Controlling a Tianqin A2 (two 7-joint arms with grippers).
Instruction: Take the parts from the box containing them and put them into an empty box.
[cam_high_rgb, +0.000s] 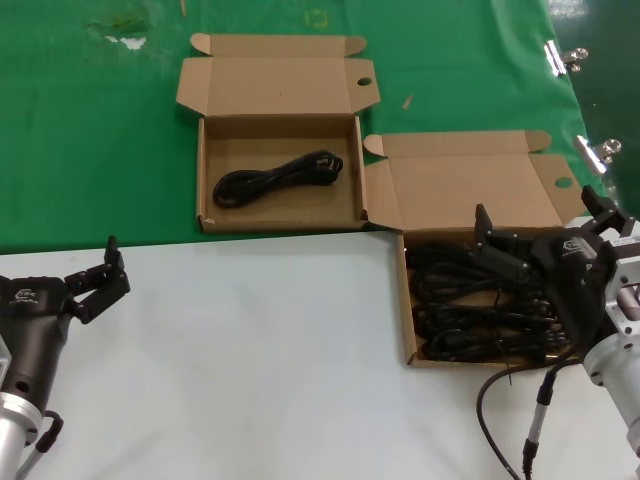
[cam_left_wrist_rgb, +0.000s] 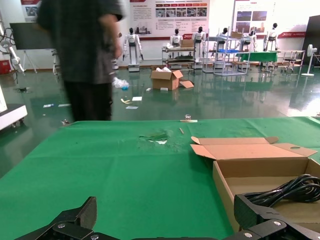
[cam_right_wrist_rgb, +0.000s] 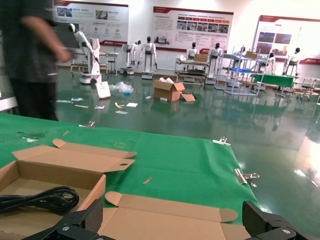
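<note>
Over the full box, the right gripper is held well above the heap of power cords inside it. In the head view its fingers stand wide apart with nothing between them; the right wrist view agrees, showing only the two fingertips spread and the box's raised lid between them. The open stance and the position above the heap suggest a descent to pick a cord, though no cord is yet gripped.

The full box lies on the white table surface, its hinged lid folded back and its flaps out, which leaves the cords reachable from above. The cords are tangled together, so a single coil may be hard to separate; a grasp at the upper layer is the likely requirement.

Beyond the full box and toward the robot's left, nearly touching it corner to corner, the receiving box rests on the green cloth, lid likewise folded back. It holds one coiled cord, lying near its middle, so the transfer is judged to be at an early stage.

Well to the left of the full box, the left gripper waits over the white surface, fingers apart and empty.
</note>
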